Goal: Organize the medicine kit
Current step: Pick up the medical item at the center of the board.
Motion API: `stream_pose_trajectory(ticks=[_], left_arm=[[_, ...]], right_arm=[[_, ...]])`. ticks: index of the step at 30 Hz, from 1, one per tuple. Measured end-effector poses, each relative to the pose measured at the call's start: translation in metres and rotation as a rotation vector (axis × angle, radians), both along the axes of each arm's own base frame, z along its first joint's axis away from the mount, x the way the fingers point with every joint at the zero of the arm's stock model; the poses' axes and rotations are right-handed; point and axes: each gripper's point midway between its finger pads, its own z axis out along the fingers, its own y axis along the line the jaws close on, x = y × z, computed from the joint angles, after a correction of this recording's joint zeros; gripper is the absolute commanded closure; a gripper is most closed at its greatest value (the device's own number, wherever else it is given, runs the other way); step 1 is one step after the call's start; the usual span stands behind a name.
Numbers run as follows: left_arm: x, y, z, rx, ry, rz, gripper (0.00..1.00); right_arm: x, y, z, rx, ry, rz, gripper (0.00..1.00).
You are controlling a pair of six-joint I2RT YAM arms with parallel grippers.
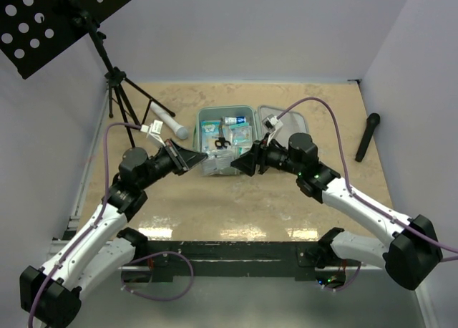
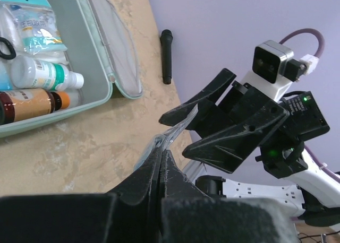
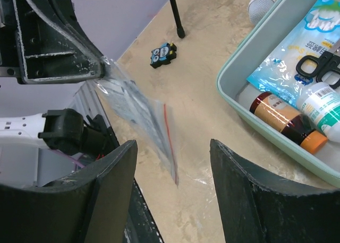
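The mint-green medicine kit (image 1: 247,112) lies open mid-table, its lid (image 1: 285,122) flopped to the right. Inside are packets, black scissors (image 3: 319,65), a brown bottle (image 3: 284,121) and a white bottle (image 2: 45,76). My left gripper (image 1: 202,157) is shut on one edge of a clear zip bag (image 3: 139,113) with a red seal line, holding it above the table in front of the kit. My right gripper (image 3: 172,171) faces it, open, with its fingers either side of the bag's free corner and not touching it. The left wrist view shows the bag (image 2: 172,130) pinched between my closed fingers.
A white-and-grey cylinder (image 1: 169,120) lies left of the kit, near the tripod (image 1: 118,92) of a music stand. A black microphone (image 1: 368,136) rests at the right by the wall. A small black-and-blue gadget (image 3: 163,54) sits on the table.
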Motion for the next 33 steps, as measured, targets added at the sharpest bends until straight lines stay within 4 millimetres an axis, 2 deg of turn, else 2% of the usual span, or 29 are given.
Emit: stream_pose_trajectory(ticks=[3,5,13,16,23,26,29,33], left_arm=[[-0.002,-0.002,0.004,-0.012,-0.011,-0.016,1.00],[-0.002,-0.004,0.005,-0.018,-0.010,-0.023,1.00],[-0.003,-0.008,0.008,-0.030,-0.018,-0.042,1.00],[-0.002,-0.008,0.009,-0.034,-0.026,-0.043,0.98],[0.004,-0.009,0.002,-0.019,-0.016,-0.032,0.58],[0.008,-0.009,-0.005,-0.001,-0.007,-0.024,0.44],[0.014,-0.010,-0.010,0.015,0.007,-0.013,0.37],[0.021,-0.006,-0.011,0.033,0.009,0.021,0.36]], right_arm=[[0.002,0.003,0.000,0.006,-0.003,0.006,0.42],[0.001,0.005,0.003,0.021,-0.014,0.023,0.48],[-0.004,0.012,0.013,0.066,-0.035,0.074,0.89],[-0.004,0.013,0.013,0.067,-0.035,0.078,0.99],[-0.005,0.009,0.010,0.048,-0.017,0.059,1.00],[-0.002,0.002,0.013,0.033,-0.013,0.012,1.00],[0.007,-0.008,0.025,0.027,-0.024,-0.056,1.00],[0.038,-0.037,0.042,0.029,-0.042,-0.214,1.00]])
